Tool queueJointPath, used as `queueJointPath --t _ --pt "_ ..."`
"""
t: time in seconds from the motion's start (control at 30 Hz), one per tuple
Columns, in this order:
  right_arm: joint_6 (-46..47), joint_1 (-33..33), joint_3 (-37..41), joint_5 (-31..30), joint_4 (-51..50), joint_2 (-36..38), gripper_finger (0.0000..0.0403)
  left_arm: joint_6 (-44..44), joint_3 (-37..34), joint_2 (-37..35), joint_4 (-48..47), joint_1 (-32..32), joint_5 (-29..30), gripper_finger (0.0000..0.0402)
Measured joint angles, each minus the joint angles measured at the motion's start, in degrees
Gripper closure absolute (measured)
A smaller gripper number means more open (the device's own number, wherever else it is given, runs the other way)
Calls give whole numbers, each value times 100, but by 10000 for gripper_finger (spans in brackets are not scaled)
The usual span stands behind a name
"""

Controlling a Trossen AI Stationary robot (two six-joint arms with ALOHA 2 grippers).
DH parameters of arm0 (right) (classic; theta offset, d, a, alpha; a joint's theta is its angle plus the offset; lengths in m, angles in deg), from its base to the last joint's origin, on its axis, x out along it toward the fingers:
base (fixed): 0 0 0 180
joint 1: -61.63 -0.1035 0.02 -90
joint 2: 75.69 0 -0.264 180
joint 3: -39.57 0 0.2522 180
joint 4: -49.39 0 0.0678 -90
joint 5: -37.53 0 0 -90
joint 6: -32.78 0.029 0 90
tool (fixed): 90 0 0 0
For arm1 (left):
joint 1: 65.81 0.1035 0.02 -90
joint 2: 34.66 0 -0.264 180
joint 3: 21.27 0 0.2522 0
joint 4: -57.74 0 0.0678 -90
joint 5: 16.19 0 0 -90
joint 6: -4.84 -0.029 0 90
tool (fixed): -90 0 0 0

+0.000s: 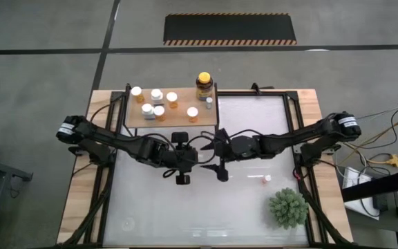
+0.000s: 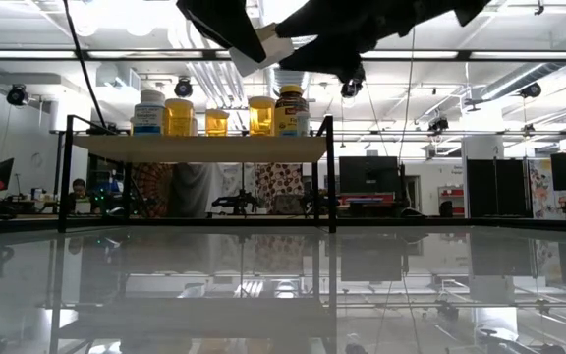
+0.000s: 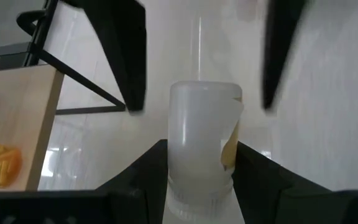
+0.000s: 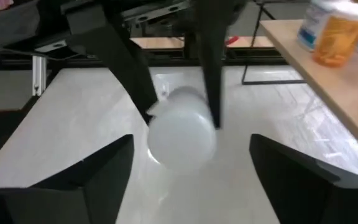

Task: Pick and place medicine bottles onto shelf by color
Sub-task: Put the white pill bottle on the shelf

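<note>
Left wrist view: left hand (image 3: 194,180) pinches white bottle (image 3: 202,134), right hand (image 4: 188,168) spread; bottle held still above table.

Tabletop (image 1: 185,207): white, super glossy, mirrors ceiling lights in low view. Table edges (image 1: 78,200): bare light wood, matt. Shelf (image 1: 175,114): pale wood board, matt, on thin black metal frame. White bottle (image 3: 201,140) in left gripper (image 3: 197,180): frosted, smooth plastic, paper label peeling at one side. Gripper fingers (image 3: 135,180): dark matt plastic look. Orange bottles (image 2: 179,117) on shelf: see-through plastic. Amber jar (image 1: 204,86): dark, shiny, yellow cap. Plant (image 1: 287,207), near right: spiky, plasticky.
</note>
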Motion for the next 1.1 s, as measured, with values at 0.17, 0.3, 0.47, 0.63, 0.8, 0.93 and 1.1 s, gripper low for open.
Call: queueJointPath --t 0.17,0.3,0.47,0.63,0.8,0.93,1.1 --pt "-7 2 -313 68 -30 -406 75 15 -2 0 1 0 0 271" --pt "-15 0 -402 111 -82 -468 81 36 -42 0 -69 -2 -1 271" --pt "5 0 -447 108 -289 -396 95 184 -82 0 -459 -4 -2 271" --pt "33 2 -447 107 -265 -395 110 171 -116 0 -354 0 -2 271" --pt "76 2 -447 107 -116 -395 134 135 -140 0 -238 0 -4 271" --pt "88 2 -445 107 -72 -395 164 100 -140 0 -90 0 -4 271" --pt "134 2 -443 107 -75 -395 216 -9 -140 0 56 -2 -5 271"
